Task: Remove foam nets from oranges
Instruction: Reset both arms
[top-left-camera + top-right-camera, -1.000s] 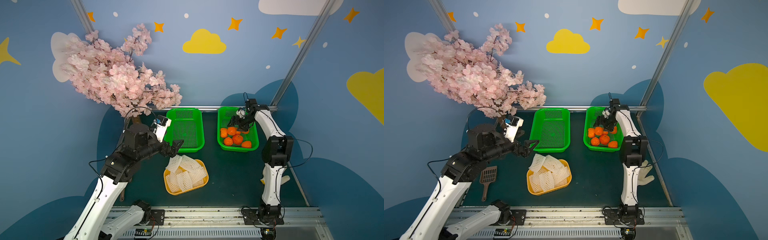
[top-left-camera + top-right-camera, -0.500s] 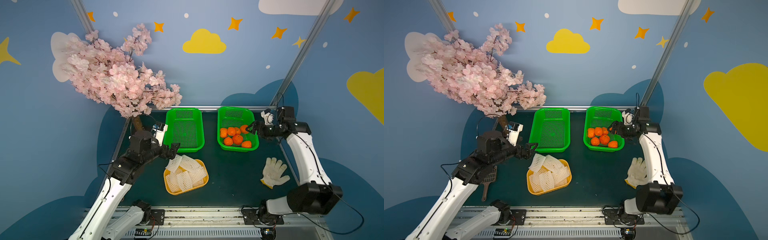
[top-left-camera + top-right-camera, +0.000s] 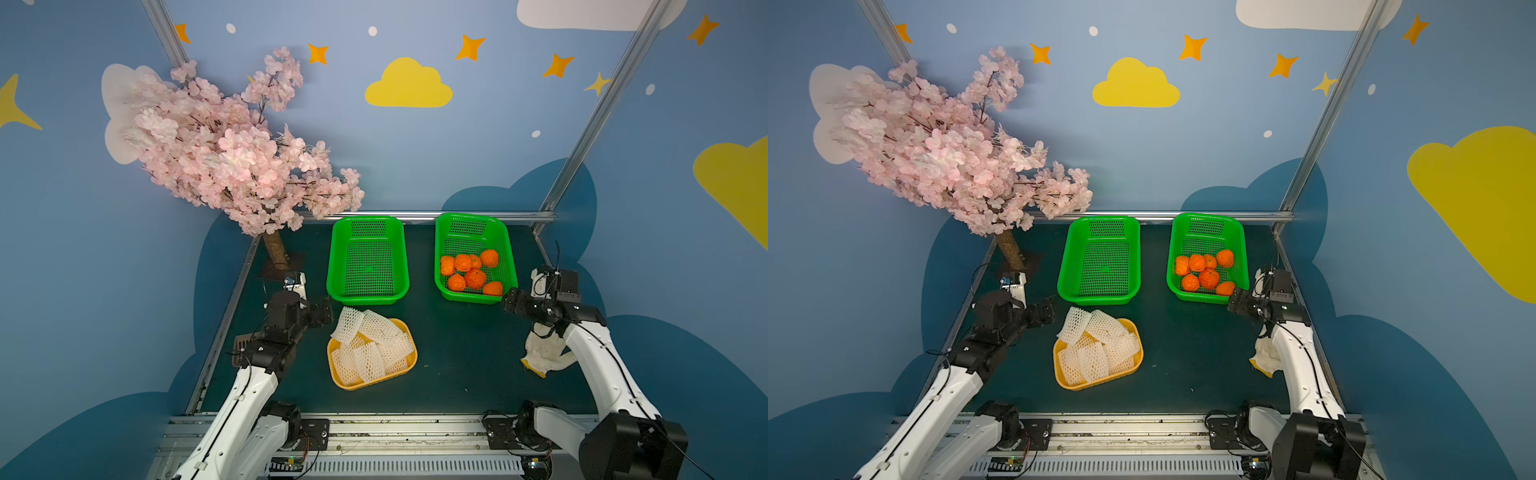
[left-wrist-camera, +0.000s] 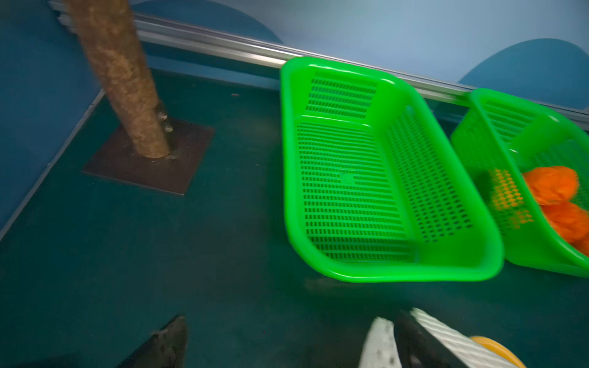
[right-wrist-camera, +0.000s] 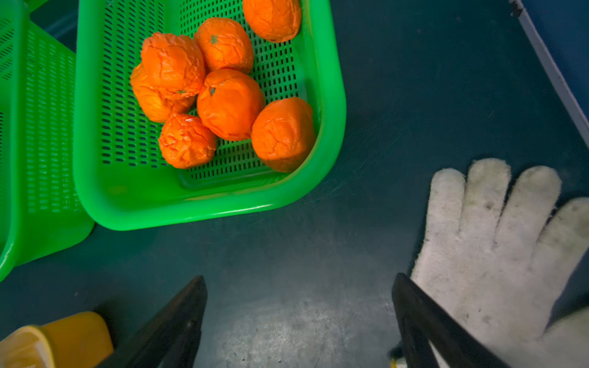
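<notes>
In both top views I see seven bare oranges (image 3: 475, 277) in the green basket (image 3: 469, 217) at 1 o'clock on the table (image 3: 449, 353). The foam nets (image 3: 380, 328) lie heaped on the yellow tray (image 3: 357, 385) toward 6 o'clock. The left fingers (image 3: 324, 309) are at 9 and the right fingers (image 3: 510, 300) at 3. My left wrist view shows those fingers spread wide, gripping nothing, facing the other green basket (image 4: 398, 274). In the right wrist view the fingers stand wide apart with nothing between them, and a white glove (image 5: 497, 239) lies beside one.
</notes>
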Controlling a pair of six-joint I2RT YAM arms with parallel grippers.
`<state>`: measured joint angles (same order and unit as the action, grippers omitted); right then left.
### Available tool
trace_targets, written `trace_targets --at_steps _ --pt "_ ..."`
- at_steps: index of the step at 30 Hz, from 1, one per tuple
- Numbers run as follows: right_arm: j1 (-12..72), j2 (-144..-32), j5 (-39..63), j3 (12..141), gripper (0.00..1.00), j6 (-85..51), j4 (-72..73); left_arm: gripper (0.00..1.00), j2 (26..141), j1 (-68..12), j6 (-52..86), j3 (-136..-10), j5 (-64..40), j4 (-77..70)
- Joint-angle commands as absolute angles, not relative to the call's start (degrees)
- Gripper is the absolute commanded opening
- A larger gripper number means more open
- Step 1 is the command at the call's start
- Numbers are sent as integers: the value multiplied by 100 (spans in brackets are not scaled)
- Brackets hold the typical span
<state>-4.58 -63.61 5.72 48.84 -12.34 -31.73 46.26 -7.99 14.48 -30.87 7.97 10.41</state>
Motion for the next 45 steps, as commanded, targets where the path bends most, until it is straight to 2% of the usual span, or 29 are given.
trace_targets --at_steps 1,6,9,16,19,24,27,29,31,34,36,45 --pt "-492 -6360 200 4725 90 -965 -2507 100 4642 -513 1227 -2826 1055 -163" --pt "-598 -6475 176 4220 90 -1216 -1671 100 4813 -154 764 -2489 970 -745" --pt "-587 -6460 176 3682 90 -1233 -704 100 5065 113 603 -2117 575 -1549" --pt "-467 -6886 560 3153 90 -938 1020 100 6593 305 497 -1975 132 -2881" --pt "-301 -7085 301 2907 90 -754 1590 100 7242 306 520 -1782 87 -3888" --pt "-272 -7377 215 2634 90 -606 2375 100 7855 351 170 -2062 -268 -4229" --pt "-313 -7536 -75 2517 90 -426 2837 100 8703 375 81 -2021 -717 -5104" --pt "-341 -7767 89 2384 90 -539 3350 100 9062 378 98 -2048 -819 -5565" --pt "-176 -7919 59 2373 90 -336 3489 100 8709 383 70 -2122 -685 -4855" --pt "-28 -8443 -19 2387 90 -140 4112 100 8879 381 129 -2230 -659 -4887" --pt "50 -8275 -286 2513 90 -164 3524 100 8815 384 102 -2268 -660 -4717" --pt "237 -8346 -712 2624 90 -88 3399 100 8811 383 49 -2338 -689 -4557"
